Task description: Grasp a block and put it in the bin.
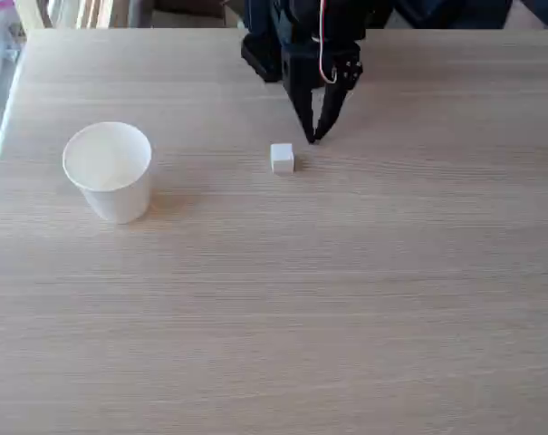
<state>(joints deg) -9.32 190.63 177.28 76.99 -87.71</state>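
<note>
In the fixed view a tiny white cube, the block [282, 158], rests on the light wooden table [346, 290] near the middle. The bin, a white paper cup [109, 170], stands upright at the left, its mouth open and nothing visible inside. My black gripper [313, 138] hangs down from the far edge, its tips just behind and to the right of the block, a small gap apart from it. The two fingers meet at the tips, so the gripper is shut and holds nothing.
The arm's black base [292, 36] sits at the table's far edge. Chair or furniture legs [29, 14] show beyond the far left corner. The table's left edge [0, 136] runs close to the cup.
</note>
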